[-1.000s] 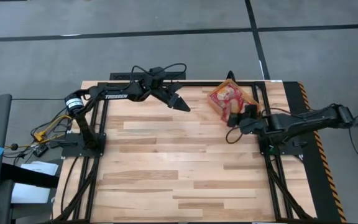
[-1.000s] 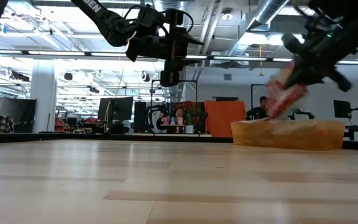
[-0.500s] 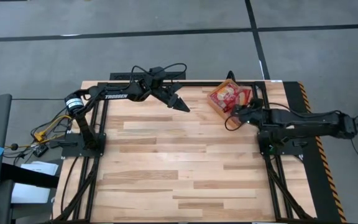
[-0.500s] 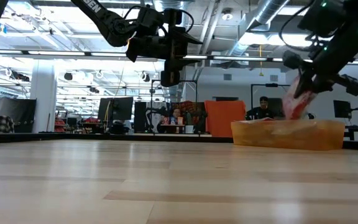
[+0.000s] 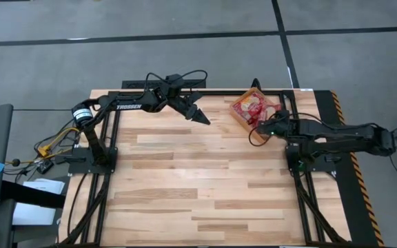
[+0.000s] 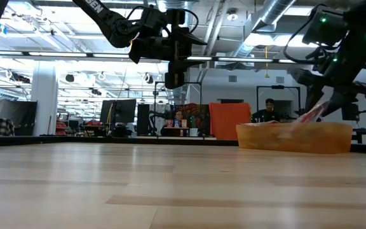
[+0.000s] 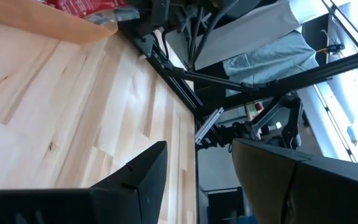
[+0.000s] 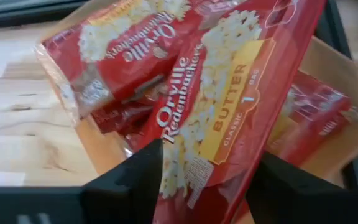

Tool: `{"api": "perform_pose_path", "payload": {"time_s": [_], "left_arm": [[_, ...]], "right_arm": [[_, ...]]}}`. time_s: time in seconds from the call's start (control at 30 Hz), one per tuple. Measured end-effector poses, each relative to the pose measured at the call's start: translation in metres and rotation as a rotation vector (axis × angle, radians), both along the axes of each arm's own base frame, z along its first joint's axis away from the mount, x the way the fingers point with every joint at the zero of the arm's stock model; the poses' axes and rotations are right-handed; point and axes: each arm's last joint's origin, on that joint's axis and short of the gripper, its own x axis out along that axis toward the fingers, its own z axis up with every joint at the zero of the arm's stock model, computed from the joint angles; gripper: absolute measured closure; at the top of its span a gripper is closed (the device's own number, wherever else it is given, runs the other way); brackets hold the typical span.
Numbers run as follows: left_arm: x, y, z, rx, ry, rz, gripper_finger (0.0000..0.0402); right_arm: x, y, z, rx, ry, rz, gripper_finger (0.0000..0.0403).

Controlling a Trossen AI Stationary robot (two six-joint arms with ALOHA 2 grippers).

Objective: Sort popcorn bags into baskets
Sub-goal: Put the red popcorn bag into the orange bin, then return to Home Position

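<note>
The orange basket (image 6: 284, 140) stands at the table's far right and holds several red popcorn bags (image 5: 252, 107). My right gripper (image 5: 262, 125) is at the basket's near side, just above its rim. It is open, with the topmost bag (image 8: 229, 118) running between its fingers. That bag (image 6: 313, 114) leans tilted, its lower end inside the basket on the other bags (image 8: 123, 56). My left gripper (image 5: 202, 118) hangs open and empty above the table's far middle, to the left of the basket. My right gripper has its open fingers (image 8: 148, 180) on either side of the topmost bag's near end (image 8: 191, 186). I cannot tell whether they touch it. The bag rests tilted on the bags under it.
The black frame rails (image 5: 291, 131) run along the table's right side, close behind the basket. Bare wood (image 5: 198, 186) stretches over the middle and near half of the table. Beyond the far edge, the room shows in the low view.
My right gripper has gone down over the basket and has opened. The bag, which it held tilted above the basket's rim, has dropped and now leans with its lower end in the basket.
</note>
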Motion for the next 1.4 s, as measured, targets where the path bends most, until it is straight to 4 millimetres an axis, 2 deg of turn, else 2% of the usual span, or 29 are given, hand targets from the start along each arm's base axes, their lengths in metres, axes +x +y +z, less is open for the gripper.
{"api": "perform_pose_path", "payload": {"time_s": [0.17, 0.43, 0.7, 0.87, 1.03, 1.2, 1.27, 1.4], "left_arm": [[0.000, 0.000, 0.000, -0.003, 0.004, -0.003, 0.0233], [0.000, 0.000, -0.001, -0.005, 0.006, -0.008, 0.0233], [-0.001, -0.001, -0.003, -0.016, 0.023, -0.026, 0.0233], [-0.001, -0.001, -0.003, -0.013, 0.025, -0.014, 0.0233], [-0.001, 0.001, -0.001, -0.007, 0.006, -0.009, 0.0233], [0.000, 0.002, 0.013, 0.058, -0.131, -0.036, 0.0233], [-0.002, 0.001, 0.024, 0.116, -0.220, -0.063, 0.0233], [-0.021, -0.004, 0.064, 0.299, -0.420, -0.078, 0.0233]], "right_arm": [[-0.010, 0.003, 0.003, 0.028, 0.001, 0.009, 0.0166], [-0.011, 0.010, 0.004, 0.117, -0.023, 0.122, 0.0179], [-0.022, 0.019, -0.003, 0.176, 0.142, 0.169, 0.0199], [-0.023, 0.019, 0.001, 0.166, 0.151, 0.189, 0.0204], [-0.023, 0.017, 0.019, 0.115, 0.168, 0.211, 0.0203], [-0.009, 0.014, 0.050, -0.021, 0.090, 0.334, 0.0199], [0.001, 0.014, 0.065, -0.077, 0.010, 0.414, 0.0199], [0.013, 0.020, 0.087, -0.136, -0.092, 0.659, 0.0204]]}}
